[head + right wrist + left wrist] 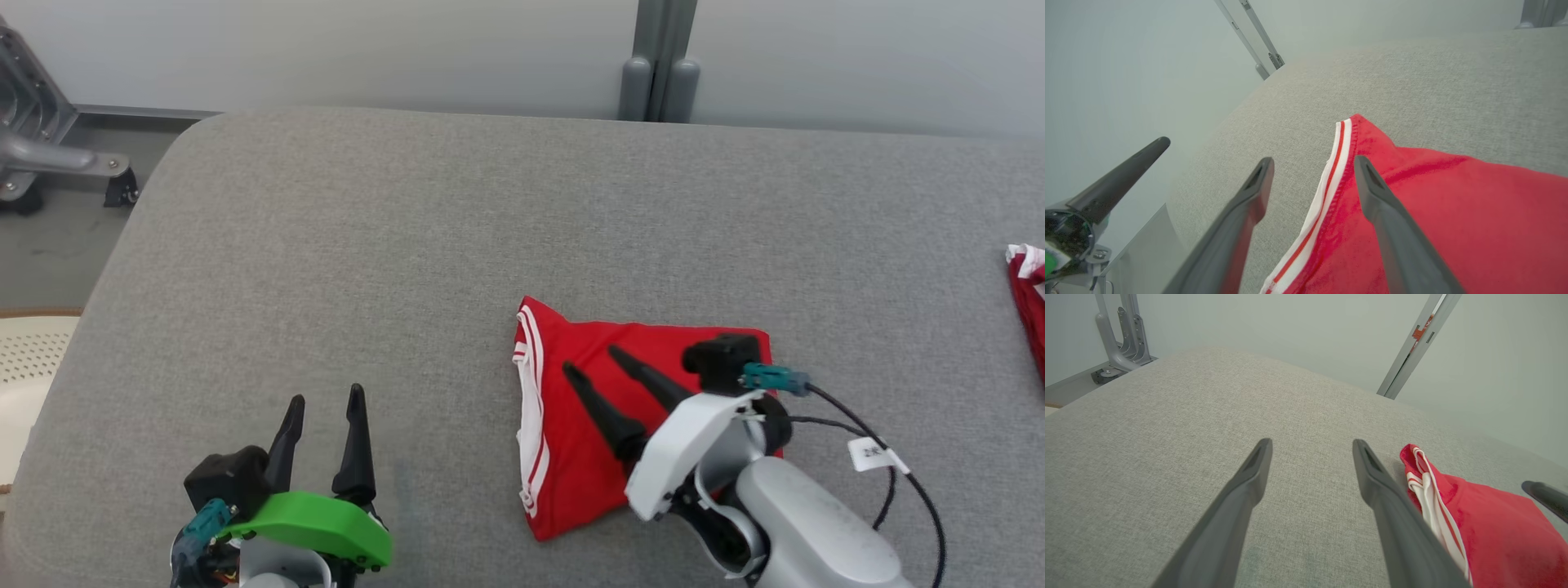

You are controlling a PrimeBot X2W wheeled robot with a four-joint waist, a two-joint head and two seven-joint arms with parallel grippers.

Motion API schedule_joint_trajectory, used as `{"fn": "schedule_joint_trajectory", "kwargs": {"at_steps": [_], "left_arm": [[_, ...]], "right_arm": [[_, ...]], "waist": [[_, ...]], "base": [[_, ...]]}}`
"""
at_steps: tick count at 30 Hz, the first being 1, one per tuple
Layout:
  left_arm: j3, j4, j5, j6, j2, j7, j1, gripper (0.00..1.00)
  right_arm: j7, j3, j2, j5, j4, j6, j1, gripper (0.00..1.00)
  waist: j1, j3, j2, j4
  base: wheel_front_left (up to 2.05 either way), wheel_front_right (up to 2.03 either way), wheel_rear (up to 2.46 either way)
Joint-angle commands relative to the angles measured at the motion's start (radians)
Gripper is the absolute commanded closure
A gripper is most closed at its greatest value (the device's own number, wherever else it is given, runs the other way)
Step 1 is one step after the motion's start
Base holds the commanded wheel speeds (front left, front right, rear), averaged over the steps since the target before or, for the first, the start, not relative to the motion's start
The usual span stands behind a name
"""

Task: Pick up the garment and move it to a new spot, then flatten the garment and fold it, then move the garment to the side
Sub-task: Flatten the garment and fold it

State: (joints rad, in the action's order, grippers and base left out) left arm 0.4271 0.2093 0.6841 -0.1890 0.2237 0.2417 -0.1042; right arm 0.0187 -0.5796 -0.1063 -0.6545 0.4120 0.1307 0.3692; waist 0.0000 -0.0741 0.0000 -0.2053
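Head view: my left gripper (326, 394) and right gripper (592, 360) stand jaws released, the left over bare table, the right above the seemingly folded garment (580, 490); pinch all layers.

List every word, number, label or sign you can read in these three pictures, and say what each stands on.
Nothing can be read.
White tag on the black cable: small dark print, too small and blurred to read.
Red garment: white stripes only, no lettering in sight.
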Motion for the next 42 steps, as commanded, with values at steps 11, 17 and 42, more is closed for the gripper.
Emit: {"fn": "schedule_joint_trajectory", "kwargs": {"at_steps": [11, 17, 42], "left_arm": [[0.024, 0.018, -0.048, 0.027, -0.024, 0.017, -0.043, 0.00], [-0.026, 0.045, -0.109, 0.049, -0.061, 0.024, -0.058, 0.00], [-0.283, 0.040, -0.308, 0.150, -0.162, 0.024, 0.101, 0.00]], "right_arm": [[0.193, 0.333, -0.059, 0.272, -0.043, 0.000, -0.118, 0.00], [0.226, 0.494, -0.005, 0.389, -0.094, 0.000, -0.211, 0.00], [0.247, 0.548, 0.055, 0.465, -0.150, 0.000, -0.289, 0.00]], "waist": [[0.0000, 0.025, 0.0000, 0.109], [0.0000, 0.040, 0.0000, 0.162], [0.0000, 0.062, 0.0000, 0.189]], "base": [[0.00, 0.00, 0.00], [0.00, 0.00, 0.00], [0.00, 0.00, 0.00]]}}
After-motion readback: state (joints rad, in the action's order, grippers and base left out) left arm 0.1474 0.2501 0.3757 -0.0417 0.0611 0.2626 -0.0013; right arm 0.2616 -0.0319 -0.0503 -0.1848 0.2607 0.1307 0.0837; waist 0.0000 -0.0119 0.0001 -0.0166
